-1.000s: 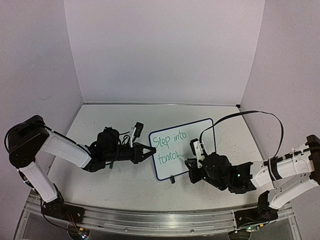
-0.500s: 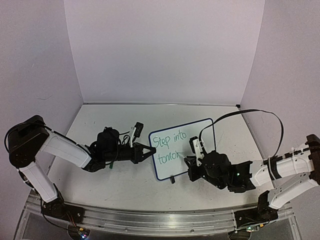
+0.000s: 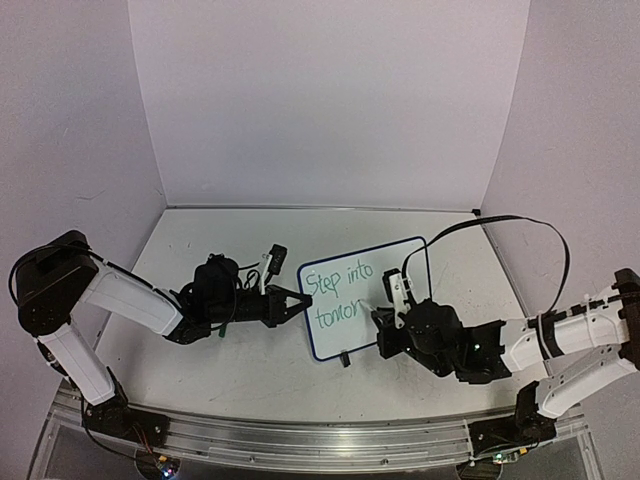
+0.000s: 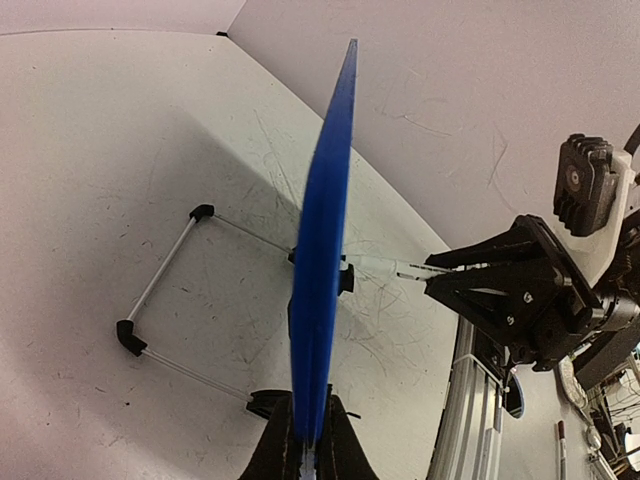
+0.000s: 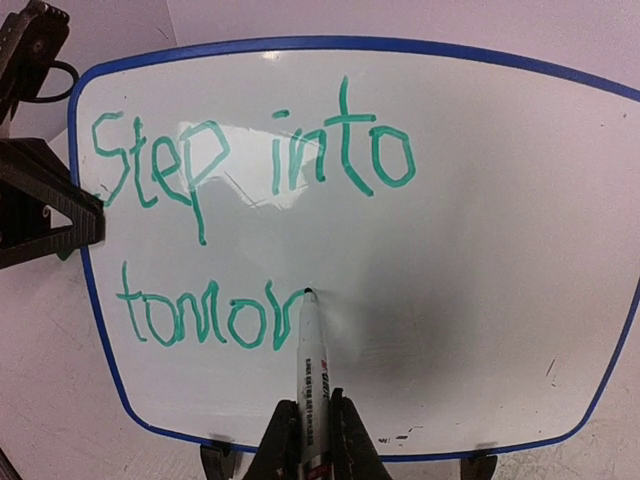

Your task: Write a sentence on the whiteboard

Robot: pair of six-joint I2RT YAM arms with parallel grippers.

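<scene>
The whiteboard [image 3: 362, 296] stands tilted on the table between both arms, blue rimmed. The sentence [image 5: 240, 160] on it reads "Step into" with "tomor" below in green; it also shows in the top view [image 3: 338, 292]. My left gripper [image 3: 298, 303] is shut on the board's left edge; in the left wrist view [image 4: 310, 452] the blue rim [image 4: 325, 240] runs edge-on between its fingers. My right gripper [image 5: 312, 425] is shut on a white marker [image 5: 312, 390], whose tip touches the board at the end of the "r". In the top view the right gripper [image 3: 385, 322] is at the board's lower right.
The board's wire stand [image 4: 165, 300] with black feet rests on the scribble-marked tabletop [image 3: 220, 250]. White walls close the back and sides. A black cable [image 3: 500, 228] loops over the right arm. A metal rail [image 3: 300, 440] runs along the near edge.
The right gripper with the marker has shifted slightly along the second line, lengthening the word. The left arm and the board have not moved.
</scene>
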